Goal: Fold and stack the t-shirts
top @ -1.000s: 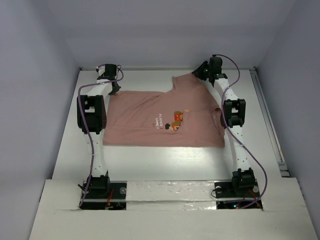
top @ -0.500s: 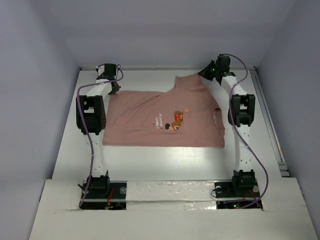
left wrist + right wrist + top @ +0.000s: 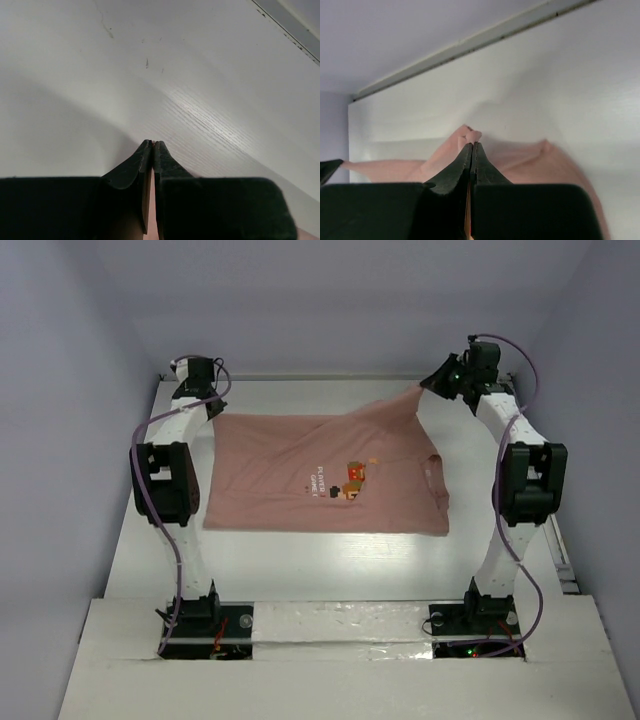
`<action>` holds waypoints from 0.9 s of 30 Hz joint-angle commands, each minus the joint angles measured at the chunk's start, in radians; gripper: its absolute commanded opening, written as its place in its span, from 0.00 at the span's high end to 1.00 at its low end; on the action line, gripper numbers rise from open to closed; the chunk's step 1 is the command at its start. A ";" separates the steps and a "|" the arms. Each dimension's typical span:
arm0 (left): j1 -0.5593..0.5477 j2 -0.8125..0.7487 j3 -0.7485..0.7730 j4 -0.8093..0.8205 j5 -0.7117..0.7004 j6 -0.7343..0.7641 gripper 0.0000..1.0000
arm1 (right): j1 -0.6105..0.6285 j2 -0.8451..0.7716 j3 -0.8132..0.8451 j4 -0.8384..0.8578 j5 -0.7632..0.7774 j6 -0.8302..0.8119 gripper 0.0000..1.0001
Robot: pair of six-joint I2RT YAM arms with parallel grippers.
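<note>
The dusty-pink t-shirt (image 3: 290,470) lies chest up on the white table, its small orange-and-brown graphic (image 3: 354,476) right of centre. My left gripper (image 3: 200,392) is at the shirt's far-left corner. In the left wrist view it (image 3: 152,144) is shut, with a thin pink sliver of cloth (image 3: 150,220) between the jaws. My right gripper (image 3: 437,383) is shut on the far-right part of the shirt and holds it lifted and stretched. In the right wrist view (image 3: 471,145) a pink fold (image 3: 474,135) pokes out past the tips, and more of the shirt (image 3: 540,160) drapes behind.
The white table (image 3: 320,560) is boxed in by grey walls at the back and both sides. A raised rail (image 3: 330,377) runs along its far edge and another (image 3: 545,500) along its right edge. Both arm bases stand at the near edge.
Both grippers have moved outward and up, the right one far to the right. The shirt's far edge is pulled wider and its far-right part is lifted.
</note>
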State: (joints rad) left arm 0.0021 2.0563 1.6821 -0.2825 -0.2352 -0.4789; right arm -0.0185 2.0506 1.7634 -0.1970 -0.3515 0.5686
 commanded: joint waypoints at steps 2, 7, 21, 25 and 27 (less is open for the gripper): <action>0.006 -0.111 -0.092 0.032 0.011 0.019 1.00 | -0.001 -0.192 -0.187 0.031 -0.003 -0.030 1.00; 0.035 -0.177 -0.231 0.080 0.062 -0.009 1.00 | -0.001 -0.395 -0.479 0.047 0.023 -0.048 1.00; 0.072 -0.396 -0.548 0.170 0.125 -0.036 1.00 | -0.001 -0.892 -0.962 -0.079 0.151 -0.053 1.00; 0.072 -0.426 -0.605 0.183 0.131 -0.027 1.00 | -0.001 -0.968 -1.097 -0.122 0.189 -0.027 1.00; 0.081 -0.433 -0.642 0.189 0.132 -0.026 1.00 | -0.001 -0.983 -1.140 -0.127 0.177 -0.001 0.97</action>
State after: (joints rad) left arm 0.0681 1.6672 1.0851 -0.1249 -0.1043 -0.5091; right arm -0.0185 1.0924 0.6792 -0.2852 -0.2142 0.5388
